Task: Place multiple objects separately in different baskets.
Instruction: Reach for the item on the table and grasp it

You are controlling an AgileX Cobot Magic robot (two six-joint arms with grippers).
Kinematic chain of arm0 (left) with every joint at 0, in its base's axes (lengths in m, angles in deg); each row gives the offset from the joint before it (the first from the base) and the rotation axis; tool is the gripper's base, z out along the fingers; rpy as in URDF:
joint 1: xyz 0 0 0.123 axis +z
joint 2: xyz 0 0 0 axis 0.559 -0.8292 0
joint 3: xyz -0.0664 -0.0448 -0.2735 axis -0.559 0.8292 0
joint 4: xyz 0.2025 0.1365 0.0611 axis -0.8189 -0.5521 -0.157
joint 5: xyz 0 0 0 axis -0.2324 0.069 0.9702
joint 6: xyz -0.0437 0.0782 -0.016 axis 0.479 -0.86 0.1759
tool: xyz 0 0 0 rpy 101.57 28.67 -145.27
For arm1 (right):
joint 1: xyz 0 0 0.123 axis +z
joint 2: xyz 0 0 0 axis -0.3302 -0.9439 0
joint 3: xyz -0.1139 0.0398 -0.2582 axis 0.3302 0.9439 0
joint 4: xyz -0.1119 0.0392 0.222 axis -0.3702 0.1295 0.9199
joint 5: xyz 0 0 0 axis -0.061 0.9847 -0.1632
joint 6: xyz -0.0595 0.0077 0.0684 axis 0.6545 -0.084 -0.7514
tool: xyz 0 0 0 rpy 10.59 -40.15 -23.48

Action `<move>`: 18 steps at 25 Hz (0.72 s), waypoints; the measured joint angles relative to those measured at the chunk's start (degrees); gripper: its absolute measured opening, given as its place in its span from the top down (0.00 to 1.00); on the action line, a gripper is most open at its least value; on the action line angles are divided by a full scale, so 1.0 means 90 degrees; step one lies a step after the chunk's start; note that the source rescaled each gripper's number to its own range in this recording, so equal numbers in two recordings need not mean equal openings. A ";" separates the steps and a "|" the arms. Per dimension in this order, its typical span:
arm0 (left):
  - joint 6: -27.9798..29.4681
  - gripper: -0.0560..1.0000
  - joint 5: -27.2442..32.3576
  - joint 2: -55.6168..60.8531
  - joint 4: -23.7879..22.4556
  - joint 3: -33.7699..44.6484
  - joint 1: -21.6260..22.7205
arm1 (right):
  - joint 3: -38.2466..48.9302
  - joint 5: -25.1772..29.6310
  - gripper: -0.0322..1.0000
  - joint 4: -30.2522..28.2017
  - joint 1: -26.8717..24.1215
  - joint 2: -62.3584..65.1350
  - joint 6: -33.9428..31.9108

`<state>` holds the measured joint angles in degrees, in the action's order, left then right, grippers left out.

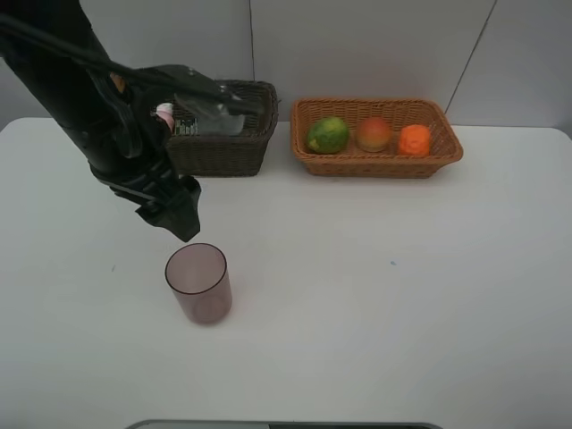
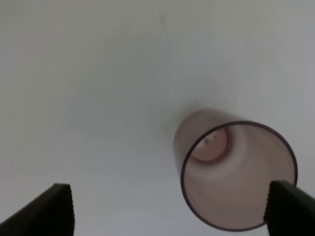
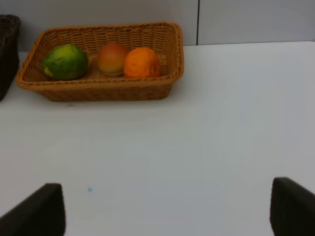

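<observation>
The translucent mauve cup (image 1: 198, 283) stands upright on the white table (image 1: 375, 286). My left gripper (image 1: 176, 214) hovers just behind and above it, open and empty. In the left wrist view the gripper (image 2: 170, 211) is open, with the cup (image 2: 236, 172) close to one fingertip (image 2: 290, 206). The dark brown basket (image 1: 223, 147) holds the pink bottle (image 1: 164, 113) and the green pump bottle (image 1: 185, 126), both partly hidden by my left arm. The orange-tan basket (image 1: 380, 165) holds the green-yellow fruit (image 1: 328, 135), the peach (image 1: 374, 133) and the orange (image 1: 414, 140). My right gripper (image 3: 170, 211) is open over bare table.
The two baskets stand side by side along the back wall. The right wrist view shows the tan basket (image 3: 98, 91) with the fruit (image 3: 65, 62), peach (image 3: 112, 58) and orange (image 3: 142, 63), and an edge of the dark basket (image 3: 7, 54).
</observation>
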<state>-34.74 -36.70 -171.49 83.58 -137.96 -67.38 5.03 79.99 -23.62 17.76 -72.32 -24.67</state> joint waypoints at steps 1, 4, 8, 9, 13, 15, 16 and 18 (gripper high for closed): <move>0.0009 0.00 0.0038 -0.0066 -0.0029 0.0000 0.0000 | 0.0000 0.0000 0.22 0.0000 0.0000 0.0000 0.0000; 0.0009 0.00 0.0179 -0.0314 -0.0075 0.0021 0.0000 | 0.0000 0.0000 0.22 0.0000 0.0000 0.0000 0.0000; -0.0084 0.00 0.0180 -0.0632 -0.0094 0.0019 -0.0073 | 0.0000 0.0000 0.22 0.0000 0.0000 0.0000 0.0000; -0.0106 0.00 0.0144 -0.0715 -0.0094 0.0019 -0.0073 | 0.0000 0.0000 0.22 0.0000 0.0000 0.0000 0.0000; -0.0124 0.00 0.0013 -0.0978 -0.0095 0.0019 -0.0073 | 0.0000 0.0000 0.22 0.0000 0.0000 0.0000 0.0000; -0.0124 0.00 -0.0139 -0.1177 -0.0095 0.0019 -0.0073 | 0.0000 0.0000 0.22 0.0000 0.0000 0.0000 0.0000; -0.0124 0.00 -0.0212 -0.1225 -0.0095 0.0019 -0.0073 | 0.0000 0.0000 0.22 0.0000 0.0000 0.0000 0.0000; -0.0124 0.00 -0.0313 -0.1315 -0.0095 0.0019 -0.0073 | 0.0000 0.0000 0.22 0.0000 0.0000 0.0000 0.0000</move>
<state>-35.86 -39.51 -183.33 82.72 -137.79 -68.04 5.03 79.99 -23.62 17.76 -72.32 -24.67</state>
